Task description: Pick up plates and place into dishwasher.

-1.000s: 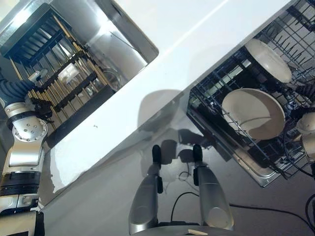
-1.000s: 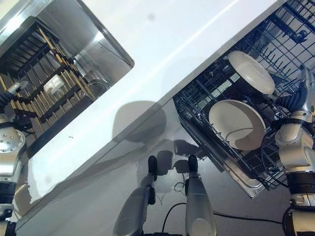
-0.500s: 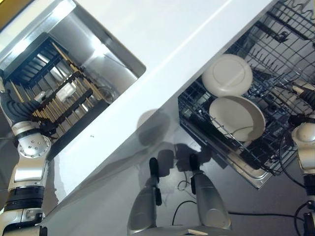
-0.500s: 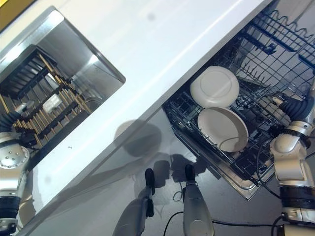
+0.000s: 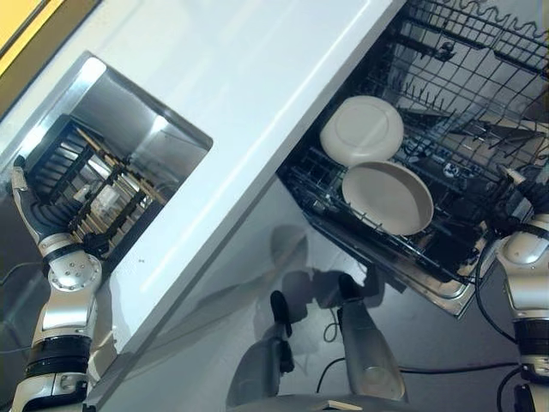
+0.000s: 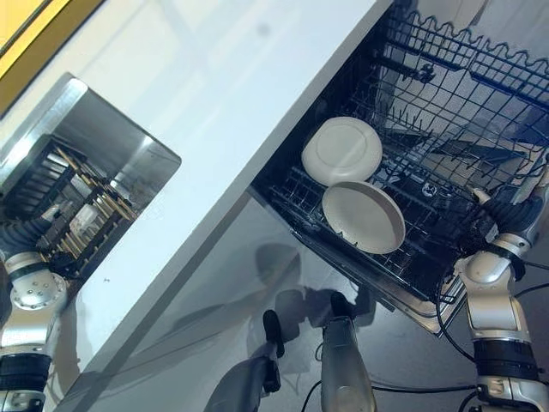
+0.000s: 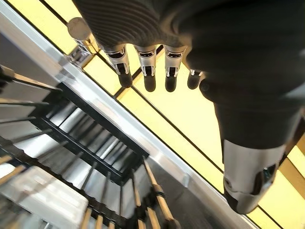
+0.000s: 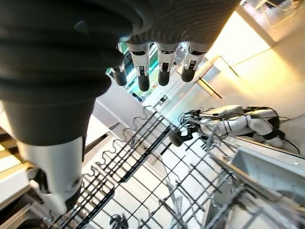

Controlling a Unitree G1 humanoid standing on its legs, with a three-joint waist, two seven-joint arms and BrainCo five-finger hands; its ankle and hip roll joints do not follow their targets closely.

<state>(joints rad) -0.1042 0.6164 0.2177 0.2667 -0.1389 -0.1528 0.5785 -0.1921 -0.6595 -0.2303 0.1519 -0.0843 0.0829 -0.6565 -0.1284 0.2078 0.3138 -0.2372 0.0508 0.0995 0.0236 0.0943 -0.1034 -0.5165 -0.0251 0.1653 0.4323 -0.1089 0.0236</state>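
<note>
Bright overhead light is washing the white desk [image 5: 257, 77] with glare. Sink [image 5: 129, 129] steel is glinting. Soft shadows are falling on the grey floor [image 5: 214, 326]. Left wrist view is glowing warm yellow; sink rack [image 7: 71, 191] is blurring up close.

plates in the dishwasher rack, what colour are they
White plates, clearest in the left eye view.

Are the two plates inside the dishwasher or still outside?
Inside. Both plates sit in the pulled-out rack.
</note>
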